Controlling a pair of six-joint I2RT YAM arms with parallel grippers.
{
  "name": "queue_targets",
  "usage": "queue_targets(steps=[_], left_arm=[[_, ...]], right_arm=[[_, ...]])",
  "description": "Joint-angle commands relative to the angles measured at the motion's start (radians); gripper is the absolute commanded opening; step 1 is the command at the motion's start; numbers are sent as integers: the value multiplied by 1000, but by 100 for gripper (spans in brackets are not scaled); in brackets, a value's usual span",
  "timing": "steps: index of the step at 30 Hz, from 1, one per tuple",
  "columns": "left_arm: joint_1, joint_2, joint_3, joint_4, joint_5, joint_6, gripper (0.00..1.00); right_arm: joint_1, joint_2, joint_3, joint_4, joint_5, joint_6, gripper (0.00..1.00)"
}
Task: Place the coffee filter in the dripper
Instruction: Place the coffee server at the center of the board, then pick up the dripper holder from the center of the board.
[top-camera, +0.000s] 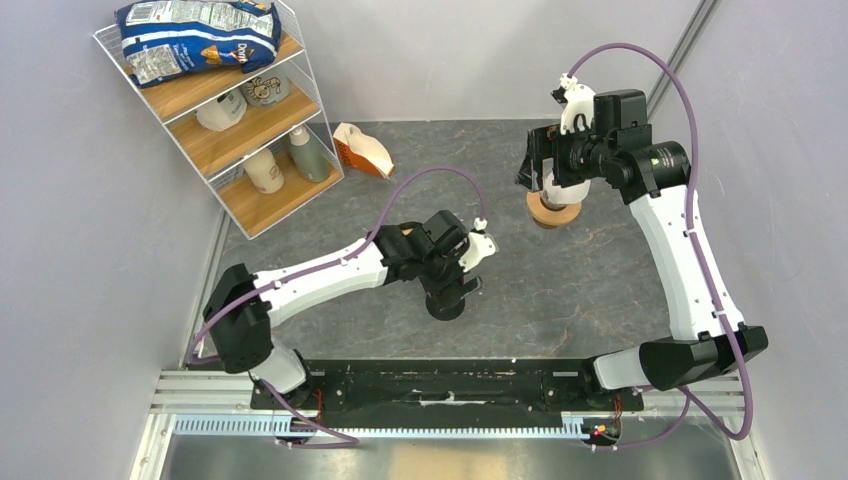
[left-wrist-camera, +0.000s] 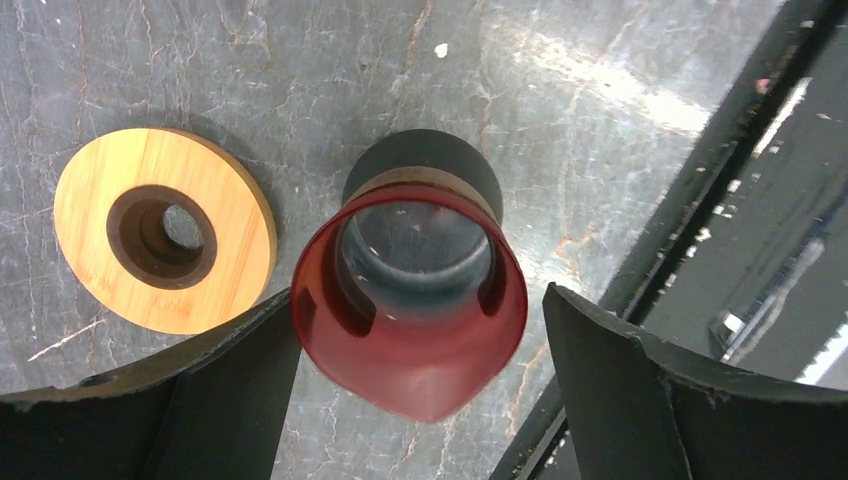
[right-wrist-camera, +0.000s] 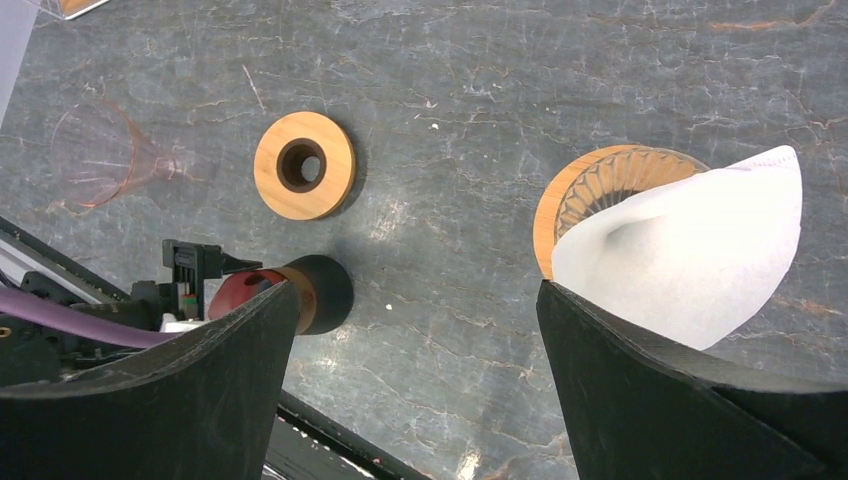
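Over the dripper, the white coffee filter lies open, seemingly tilted.

Dark grey marbled tabletop; pale grey walls around; wire rack, wooden shelves, 10 o'clock; aluminium rail, 6 o'clock.

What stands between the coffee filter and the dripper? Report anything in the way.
Nothing visible does. The coffee filter already lies on the dripper's mouth, leaning to one side so that part of the glass rim is uncovered. The bare wooden ring sits well apart from both.
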Motion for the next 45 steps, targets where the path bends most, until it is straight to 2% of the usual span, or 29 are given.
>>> queue_targets(steps=[1,4,9,12,14,18,21,25,30,39,43,45], left_arm=[[32,-137,69,-32,145,6,95],[178,-225,157,-64,344,-51,95],[455,-219,220,-159,498,-6,96],[614,-102,246,-221,594,29,96],[671,-3,277,-255,604,51,96],[773,221,357,-322,754,85,96],[786,351,399,-306,716,59,95],[786,413,371,-193,672,-17,90],[786,513,379,-177,621,-32,84],[779,595,356,-163,735,-29,69],[778,568,300,-94,842,-76,58],[779,555,277,-66,870,-98,49]], right_arm=[[-1,-13,5,9,-24,-3,97],[-1,-13,12,2,-37,-13,97],[-2,-15,4,-10,-74,-11,97],[-1,-12,3,-21,-84,-9,97],[-2,-7,3,-27,-94,-8,97],[-1,1,17,-41,-104,-6,97],[-2,8,35,-62,-105,-12,97],[-2,8,45,-82,-100,-19,97],[-1,3,41,-96,-95,-25,97],[-2,6,44,-110,-86,-32,97],[-1,6,45,-117,-89,-32,97],[-1,8,48,-118,-93,-33,97]])
